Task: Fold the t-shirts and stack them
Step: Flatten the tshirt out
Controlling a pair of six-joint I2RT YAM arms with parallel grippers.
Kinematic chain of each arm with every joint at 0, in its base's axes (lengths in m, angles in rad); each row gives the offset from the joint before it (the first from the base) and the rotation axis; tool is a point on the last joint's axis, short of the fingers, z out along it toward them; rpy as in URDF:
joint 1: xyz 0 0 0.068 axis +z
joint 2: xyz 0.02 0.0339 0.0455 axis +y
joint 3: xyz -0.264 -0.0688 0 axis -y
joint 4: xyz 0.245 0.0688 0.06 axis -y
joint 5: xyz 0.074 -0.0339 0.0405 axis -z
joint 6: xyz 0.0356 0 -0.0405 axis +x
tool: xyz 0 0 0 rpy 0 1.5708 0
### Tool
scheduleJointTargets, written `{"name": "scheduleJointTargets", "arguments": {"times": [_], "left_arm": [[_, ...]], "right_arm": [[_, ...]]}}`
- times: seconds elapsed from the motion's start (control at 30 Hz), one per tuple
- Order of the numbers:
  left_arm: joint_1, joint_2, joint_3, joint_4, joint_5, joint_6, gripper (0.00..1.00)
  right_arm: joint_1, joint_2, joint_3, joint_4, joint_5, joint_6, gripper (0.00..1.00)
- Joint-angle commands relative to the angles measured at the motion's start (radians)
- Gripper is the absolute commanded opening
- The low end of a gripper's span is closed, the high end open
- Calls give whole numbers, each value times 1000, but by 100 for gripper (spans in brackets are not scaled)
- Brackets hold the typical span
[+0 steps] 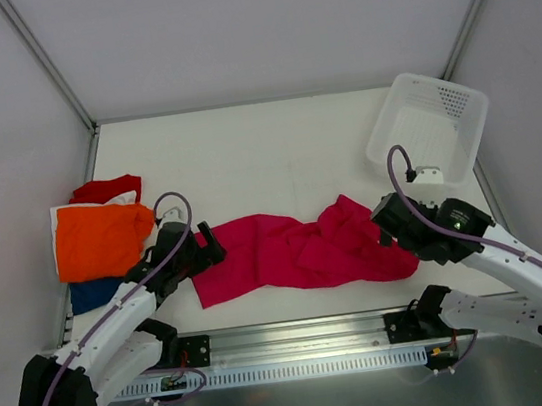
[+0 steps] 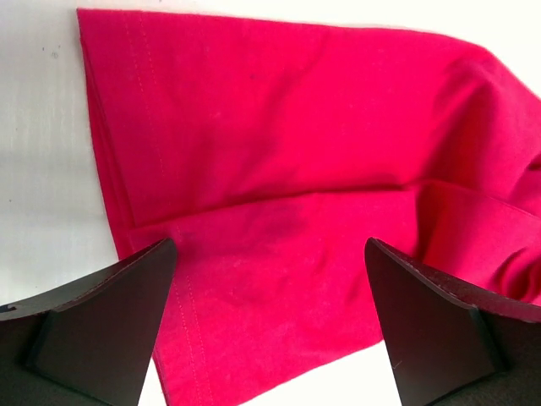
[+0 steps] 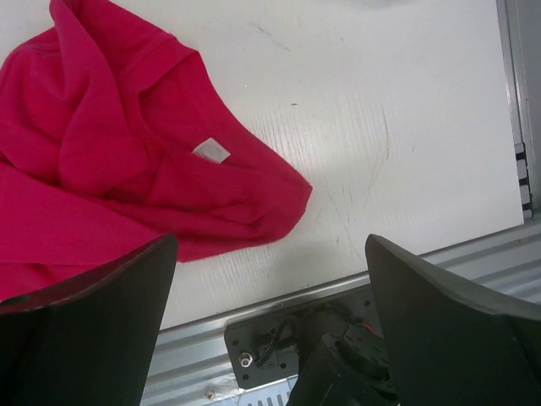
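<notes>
Top external view shows the magenta-pink t-shirt [image 1: 298, 252] lying crumpled across the frame's lower centre, with the orange t-shirt [image 1: 99, 237] topping a pile at left. The left gripper [image 2: 270, 247] and right gripper [image 3: 270, 247] gape wide over its ends, holding nothing. The basket [image 1: 469, 99] sits upper right.

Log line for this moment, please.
left gripper: open, above hem of magenta shirt | right gripper: open, near its other end | magenta shirt: crumpled, unfolded | orange shirt: tops stack at left
</notes>
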Motion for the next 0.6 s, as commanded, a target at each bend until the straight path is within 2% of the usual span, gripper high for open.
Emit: {"name": "scheduleJointTargets", "arguments": {"times": [0.0, 0.27, 0.37, 0.57], "left_arm": [[-47, 73, 78, 20, -130, -5, 95], [-76, 96, 81, 16, -201, -12, 94], [-91, 90, 92, -10, -232, -21, 90], [-142, 134, 138, -55, -290, -36, 90]], "right_arm": [[17, -39, 27, -265, 68, 64, 98], [30, -94, 6, -43, 29, -79, 100], [30, -84, -26, 95, 12, -163, 100], [4, -27, -54, 376, -86, -307, 100]]}}
